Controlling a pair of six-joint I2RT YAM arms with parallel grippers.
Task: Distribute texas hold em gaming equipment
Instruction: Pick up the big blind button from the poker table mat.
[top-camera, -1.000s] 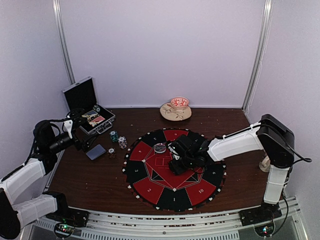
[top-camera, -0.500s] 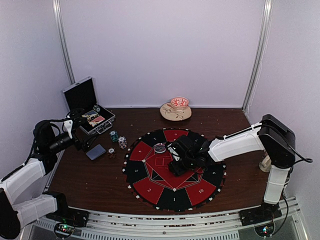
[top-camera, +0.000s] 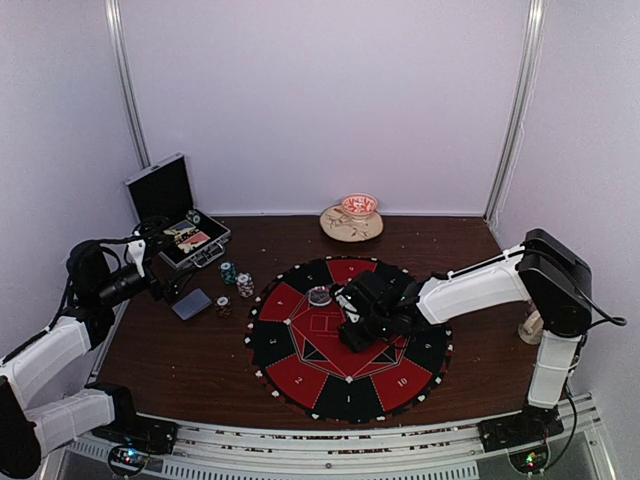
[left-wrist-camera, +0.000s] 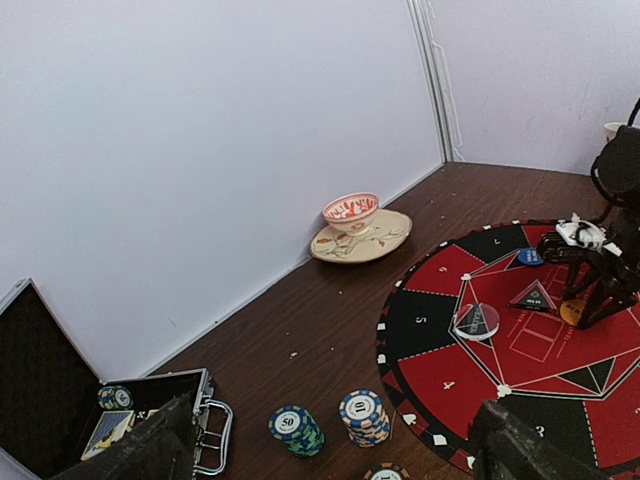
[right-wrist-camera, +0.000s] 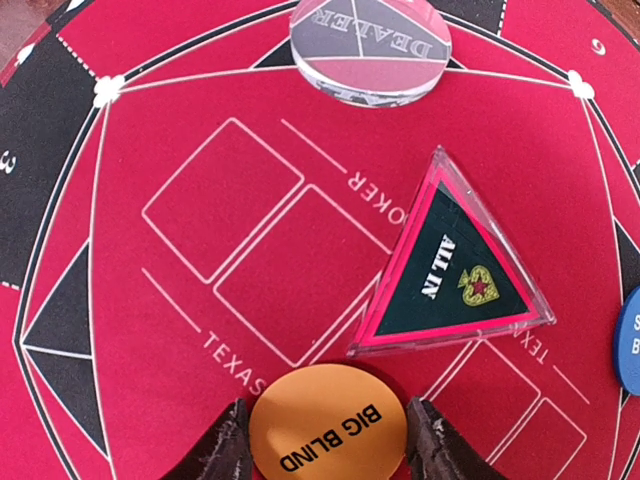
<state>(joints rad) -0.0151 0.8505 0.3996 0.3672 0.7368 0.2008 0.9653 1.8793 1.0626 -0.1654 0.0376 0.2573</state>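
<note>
My right gripper (right-wrist-camera: 328, 440) hangs low over the middle of the round red-and-black mat (top-camera: 300, 375). Its two fingers press on opposite edges of an orange disc (right-wrist-camera: 328, 420) marked BIG BLIND. Just beyond it lie a triangular ALL IN marker (right-wrist-camera: 450, 265), a clear round DEALER button (right-wrist-camera: 370, 45) and a blue disc (right-wrist-camera: 630, 340) at the right edge. Left of the mat stand a teal chip stack (left-wrist-camera: 296, 428), a blue-and-cream stack (left-wrist-camera: 363, 415) and a low third stack (top-camera: 223, 304), beside a grey-blue card deck (top-camera: 191, 304). My left gripper (top-camera: 168, 284) hovers open near them, holding nothing.
The open black case (top-camera: 175, 215) sits at the back left with cards and chips inside. A patterned bowl on a plate (top-camera: 353, 215) stands against the back wall. Small pale crumbs dot the brown table (top-camera: 180, 370).
The right gripper's fingers have come together onto the orange disc. Both arms have otherwise hardly moved.
</note>
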